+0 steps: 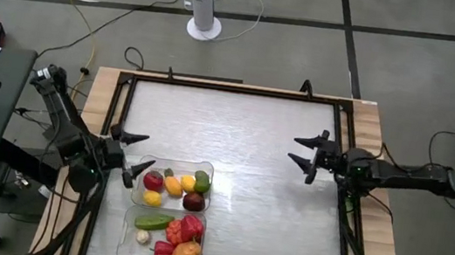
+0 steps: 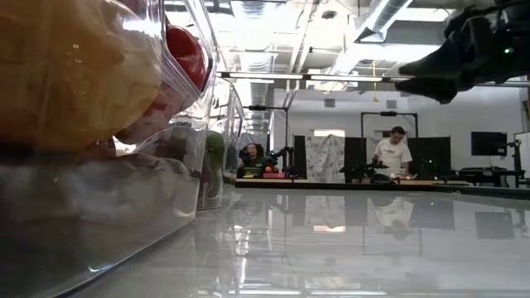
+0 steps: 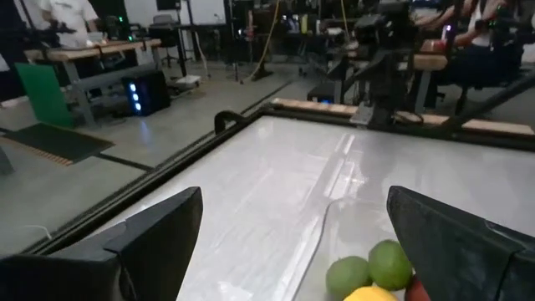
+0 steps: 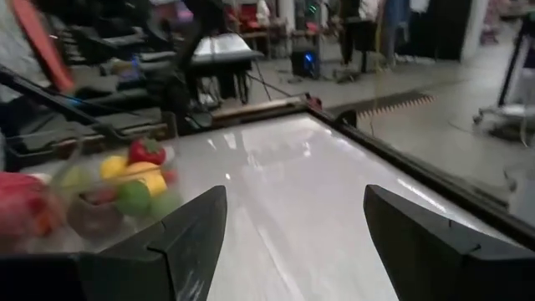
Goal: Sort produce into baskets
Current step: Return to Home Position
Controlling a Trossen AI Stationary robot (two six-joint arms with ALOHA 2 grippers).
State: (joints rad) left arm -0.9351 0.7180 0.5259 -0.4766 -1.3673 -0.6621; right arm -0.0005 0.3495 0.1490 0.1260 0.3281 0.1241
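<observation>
White bench holds all the fruits and vegetables inside two clear bins, set side by side. Left gripper hangs wide open and empty just beside them. Right gripper, open and empty too, is well apart. Each arm should pull back slowly and high, so no bin gets bumped.

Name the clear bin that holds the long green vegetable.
The bin lower in the high view: the long green piece lies there, not in the other bin.

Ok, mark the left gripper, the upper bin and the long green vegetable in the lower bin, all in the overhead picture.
left gripper (image 1: 150, 151), high view, midway between its open fingertips.
upper bin (image 1: 174, 162), high view, on its clear rim.
long green vegetable (image 1: 153, 222), high view, on its middle.
</observation>
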